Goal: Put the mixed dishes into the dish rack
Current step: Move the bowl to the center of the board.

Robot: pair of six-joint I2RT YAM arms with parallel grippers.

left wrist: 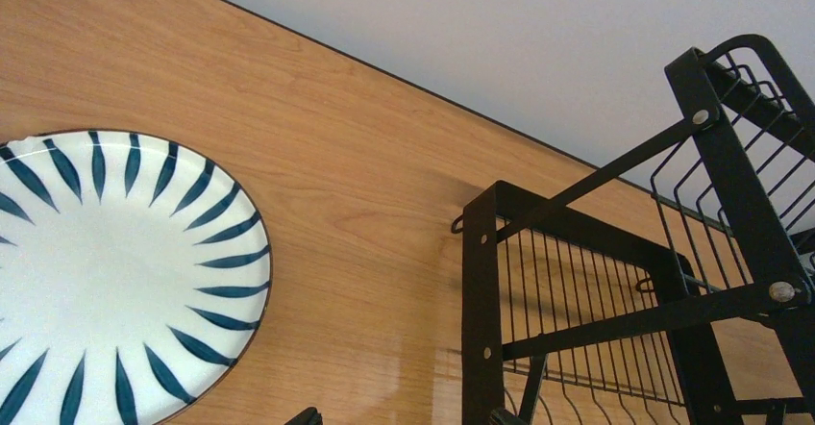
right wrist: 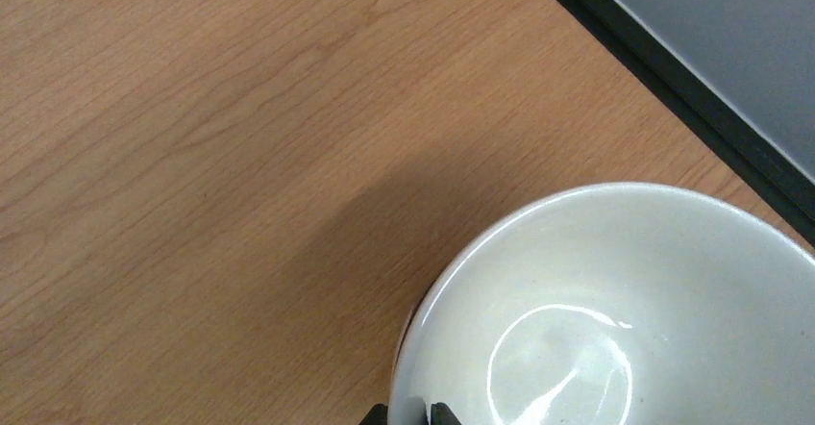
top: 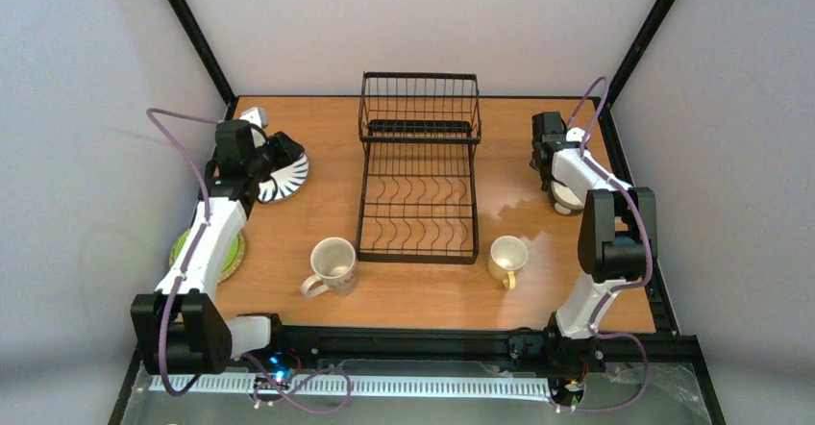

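Note:
The black wire dish rack (top: 419, 170) stands mid-table, its tall basket end at the back; its frame (left wrist: 615, 290) fills the right of the left wrist view. The black-and-white striped plate (top: 288, 180) (left wrist: 106, 281) lies left of it. My left gripper (top: 286, 154) (left wrist: 404, 417) hovers open at the plate's edge, nothing between its fingertips. At the right, my right gripper (top: 555, 183) (right wrist: 408, 413) pinches the rim of the cream bowl (top: 567, 199) (right wrist: 615, 319), one finger inside and one outside. A cream mug (top: 333, 264) and a yellow mug (top: 506, 259) stand in front of the rack.
A lime-green plate (top: 229, 257) lies on a tan plate at the left edge, partly under my left arm. Black frame rails (right wrist: 673, 79) border the table close to the bowl.

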